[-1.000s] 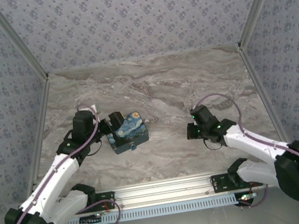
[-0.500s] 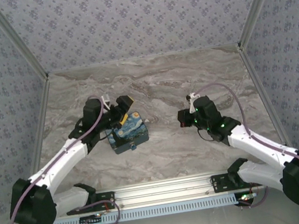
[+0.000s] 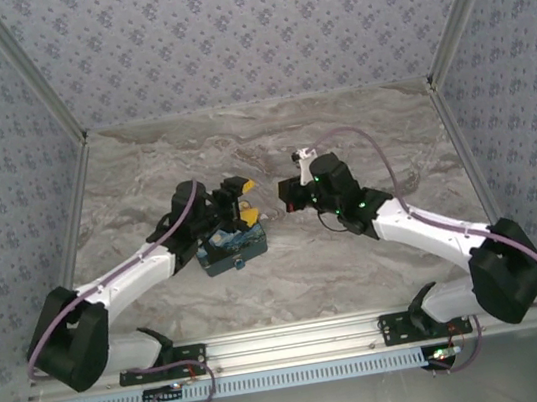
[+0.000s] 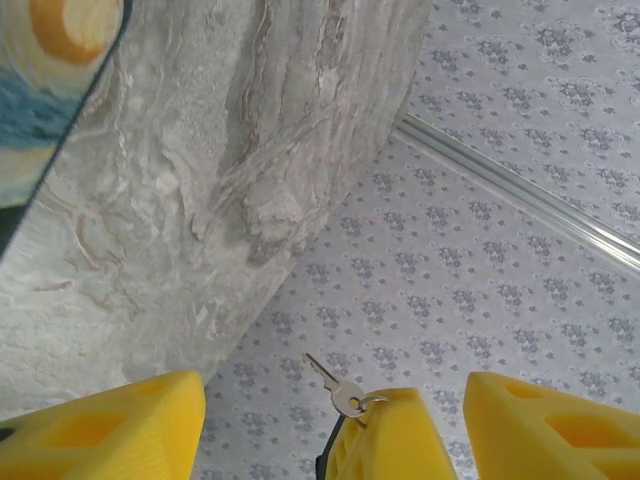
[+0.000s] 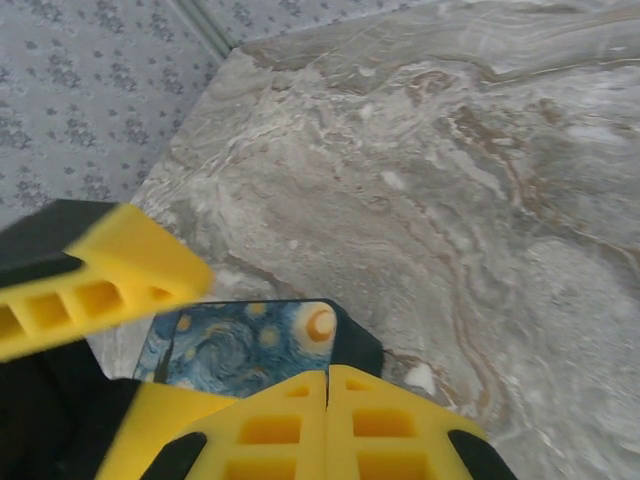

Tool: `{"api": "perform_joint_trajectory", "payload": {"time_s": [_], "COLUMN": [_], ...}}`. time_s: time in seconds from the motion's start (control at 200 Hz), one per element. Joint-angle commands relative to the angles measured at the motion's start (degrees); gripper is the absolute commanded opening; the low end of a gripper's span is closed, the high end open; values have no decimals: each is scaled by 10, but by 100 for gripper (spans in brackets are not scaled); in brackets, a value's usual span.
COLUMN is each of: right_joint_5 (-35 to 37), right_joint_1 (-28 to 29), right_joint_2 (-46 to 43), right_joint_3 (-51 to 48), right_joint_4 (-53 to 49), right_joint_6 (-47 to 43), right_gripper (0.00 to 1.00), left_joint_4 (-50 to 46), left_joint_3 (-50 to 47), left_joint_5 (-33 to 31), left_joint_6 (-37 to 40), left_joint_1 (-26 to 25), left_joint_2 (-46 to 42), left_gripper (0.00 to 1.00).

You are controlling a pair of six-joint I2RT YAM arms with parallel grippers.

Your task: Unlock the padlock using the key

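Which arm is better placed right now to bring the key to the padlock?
Right, probably. The key sticks out from the right gripper's shut fingertips, while the left gripper stands open facing them, holding nothing, above the box.

box (image 3: 230,250) on table (image 3: 340,140) | left gripper (image 3: 245,202) over box's far edge | right gripper (image 5: 328,400) just right | key (image 4: 338,388) at its tip

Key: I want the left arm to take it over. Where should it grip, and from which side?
Probably the blade of the key: it juts free from the shut right end effector, which pinches the head. Come from the tip end, closing on its flat faces.
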Motion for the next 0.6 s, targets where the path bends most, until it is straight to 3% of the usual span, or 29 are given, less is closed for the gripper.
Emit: {"api": "perform_joint_trajectory", "payload": {"time_s": [0.0,0.595], "right_joint_5": [-14,-48], "right_joint_1": [14,44], "right_joint_2": [26,44], "right_joint_3": [34,23], "right_joint_4": [34,70], "right_joint_6": [-7,34], "right_gripper": [0,0], "left_joint_4": [32,78], "left_joint_3": [4,-14], "left_joint_5": [6,-14], "left_joint_6": [-115,-173], "left_joint_1": [-14,-21], "left_joint_2": [10,27], "left_gripper": [68,55]}}
